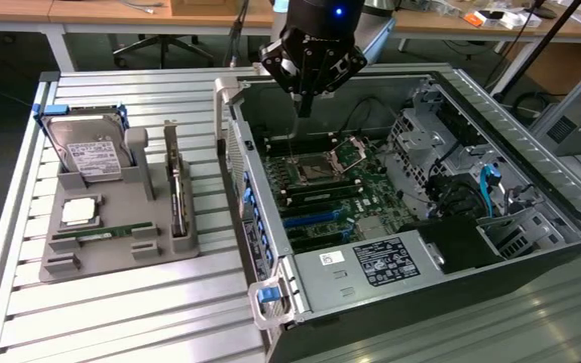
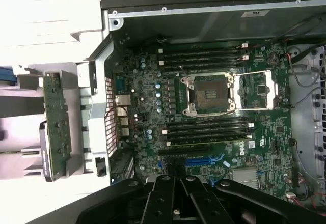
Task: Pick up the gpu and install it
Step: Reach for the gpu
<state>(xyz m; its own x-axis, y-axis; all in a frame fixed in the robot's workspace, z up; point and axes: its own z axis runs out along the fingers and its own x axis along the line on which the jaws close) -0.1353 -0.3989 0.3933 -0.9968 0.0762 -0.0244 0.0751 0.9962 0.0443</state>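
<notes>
Exterior view: my jaws hang closed, empty, over the open computer case [image 1: 234,145]. The gpu [image 1: 176,189] stands on edge in the grey holder [image 1: 119,255] — well apart.

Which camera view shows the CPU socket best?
The wrist view: it looks straight down on the CPU socket, with its cover open. The exterior view shows the socket at a slant.

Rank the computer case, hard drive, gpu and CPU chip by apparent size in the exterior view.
Largest: computer case.
Then hard drive and gpu, unranked: the gpu stands edge-on in its holder.
Smallest: CPU chip.
</notes>
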